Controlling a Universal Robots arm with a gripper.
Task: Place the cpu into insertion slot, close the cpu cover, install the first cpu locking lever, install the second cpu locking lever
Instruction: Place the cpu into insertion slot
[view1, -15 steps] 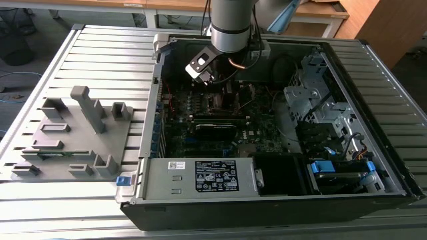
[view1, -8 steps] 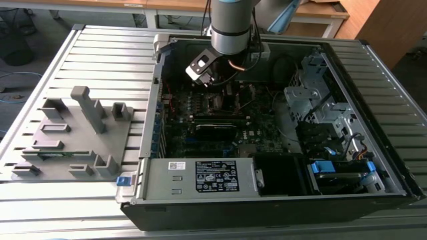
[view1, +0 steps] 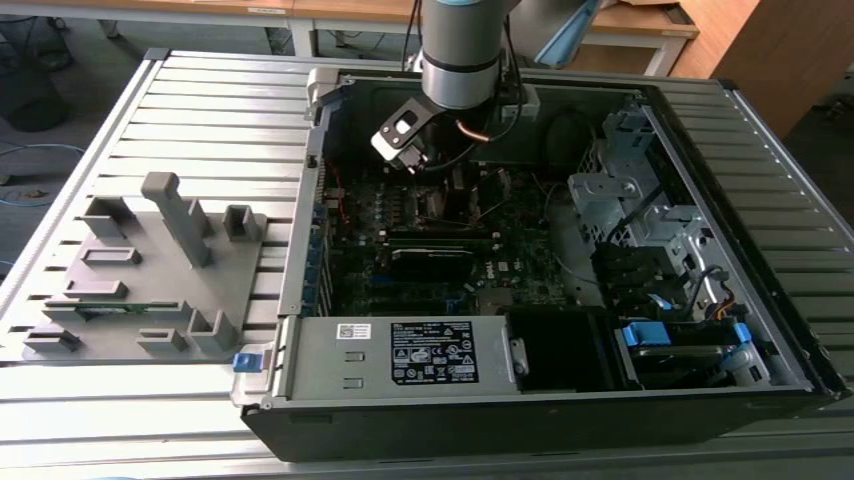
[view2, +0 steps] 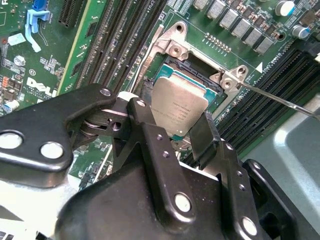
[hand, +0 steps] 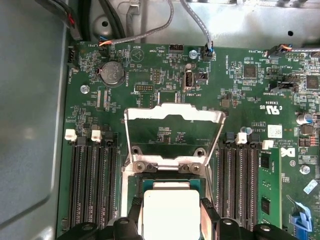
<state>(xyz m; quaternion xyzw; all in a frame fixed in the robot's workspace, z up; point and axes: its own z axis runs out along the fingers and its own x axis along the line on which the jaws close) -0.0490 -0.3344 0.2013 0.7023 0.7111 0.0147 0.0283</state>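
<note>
Our pincer (view2: 173, 117) pinched the cpu (view2: 177, 100) by two opposite edges, just above the insertion slot (view2: 172, 47). We judged it should stay flat and square to the rim. Beyond, the cpu cover (hand: 172, 114) stood hinged open between banks of memory slots (hand: 92, 185). A thin locking lever (view2: 280, 100) lay off to one side.

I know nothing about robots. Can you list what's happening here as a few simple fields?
Setting: open computer case, motherboard inside
Holding: gripper shut on the cpu
Cpu position: at the insertion slot; whether seated, cannot tell
Cover: cpu cover open, raised upright
</note>
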